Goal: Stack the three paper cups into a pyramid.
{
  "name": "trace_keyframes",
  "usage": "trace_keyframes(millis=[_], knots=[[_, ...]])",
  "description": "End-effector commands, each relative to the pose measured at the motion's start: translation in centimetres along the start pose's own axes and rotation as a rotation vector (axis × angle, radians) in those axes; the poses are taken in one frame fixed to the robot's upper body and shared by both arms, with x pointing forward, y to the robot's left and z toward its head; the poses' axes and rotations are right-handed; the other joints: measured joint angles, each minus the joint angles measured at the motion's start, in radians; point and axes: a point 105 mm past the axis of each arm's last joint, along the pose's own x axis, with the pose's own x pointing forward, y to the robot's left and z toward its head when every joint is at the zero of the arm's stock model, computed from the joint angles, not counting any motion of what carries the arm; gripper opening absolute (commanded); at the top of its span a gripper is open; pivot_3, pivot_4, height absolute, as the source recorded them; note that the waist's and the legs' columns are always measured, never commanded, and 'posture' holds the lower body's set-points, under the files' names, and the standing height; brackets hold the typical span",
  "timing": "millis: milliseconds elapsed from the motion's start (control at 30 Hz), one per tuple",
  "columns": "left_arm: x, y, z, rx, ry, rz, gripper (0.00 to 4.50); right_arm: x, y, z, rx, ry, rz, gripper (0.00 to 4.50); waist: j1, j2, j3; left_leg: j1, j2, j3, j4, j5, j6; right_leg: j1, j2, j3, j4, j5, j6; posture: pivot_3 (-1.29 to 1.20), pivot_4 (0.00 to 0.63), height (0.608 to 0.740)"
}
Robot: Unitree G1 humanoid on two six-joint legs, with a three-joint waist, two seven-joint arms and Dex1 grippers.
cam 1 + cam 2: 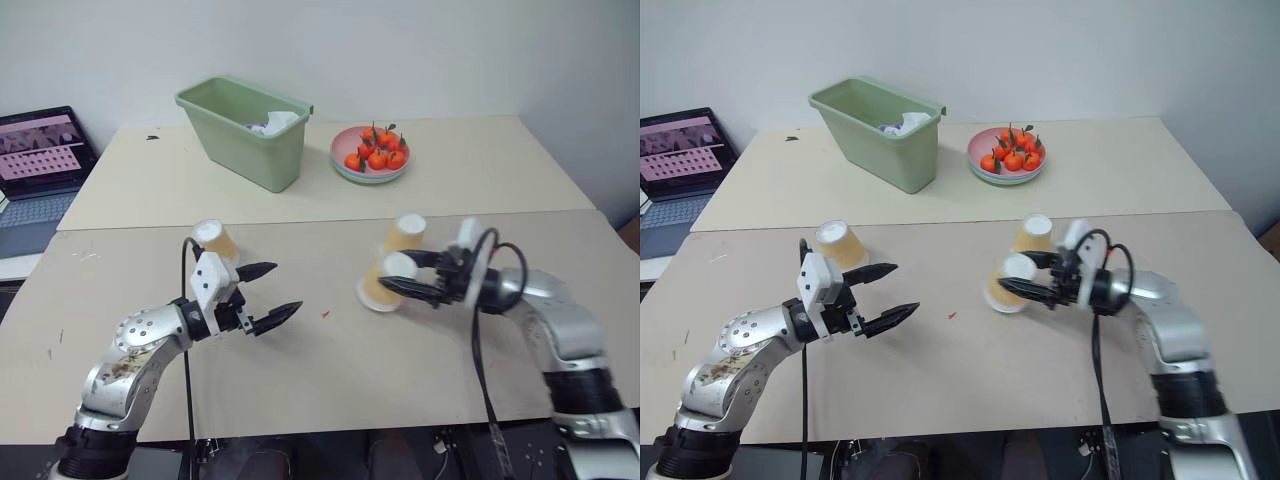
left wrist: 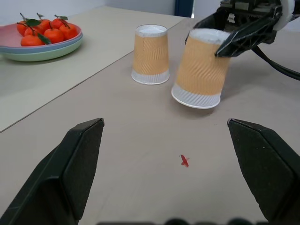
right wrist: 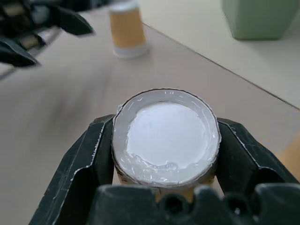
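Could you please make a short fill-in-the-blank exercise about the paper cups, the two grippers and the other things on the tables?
1. The right gripper is shut on a tilted paper cup, gripping it near its ____ base.
2. The left gripper is ____ and holds nothing.
3. The pink plate holds small ____.
4. The number of paper cups standing upside down on the table, untouched by either gripper, is ____.

Missing words: white; open; oranges; two
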Motion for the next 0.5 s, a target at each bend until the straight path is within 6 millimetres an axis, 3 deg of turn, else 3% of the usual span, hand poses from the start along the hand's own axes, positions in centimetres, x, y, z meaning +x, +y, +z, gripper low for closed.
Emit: trace_keyframes(millis=[33,100,233,500], knots=[[-1.6,1.0,1.0,0.036,-0.02,0.095,4.5,3.8,3.1,1.0,-0.028,-0.022,0.211,2.68,0.002,0.0,0.0,0.0,0.002,0.0,0.0,0.0,-0.001,-0.001,0.002,0.0,0.0,0.001,-0.001,0.0,0.15,0.727],[-2.3,0.9,0.7,0.038,-0.005,0.112,4.5,5.2,3.5,1.0,-0.056,-0.011,0.268,2.68,0.002,0.0,0.0,-0.001,0.003,0.0,0.001,0.0,-0.004,-0.004,0.004,0.0,0.0,0.002,-0.004,0.0,0.15,0.727],[-4.4,0.6,0.5,0.032,0.023,0.173,4.5,7.5,2.1,1.2,-0.09,0.012,0.31,2.68,0.007,0.0,0.0,-0.002,0.005,0.003,0.0,0.0,-0.007,-0.008,0.004,0.0,0.001,0.004,-0.006,0.0,0.15,0.727],[-6.9,-0.7,0.6,0.02,0.043,0.285,4.5,9.0,-1.5,3.8,-0.2,0.009,0.335,2.68,-0.002,-0.001,0.0,-0.002,0.012,0.006,-0.001,0.0,-0.011,-0.012,0.011,0.0,0.001,0.007,-0.011,0.0,0.15,0.727]])
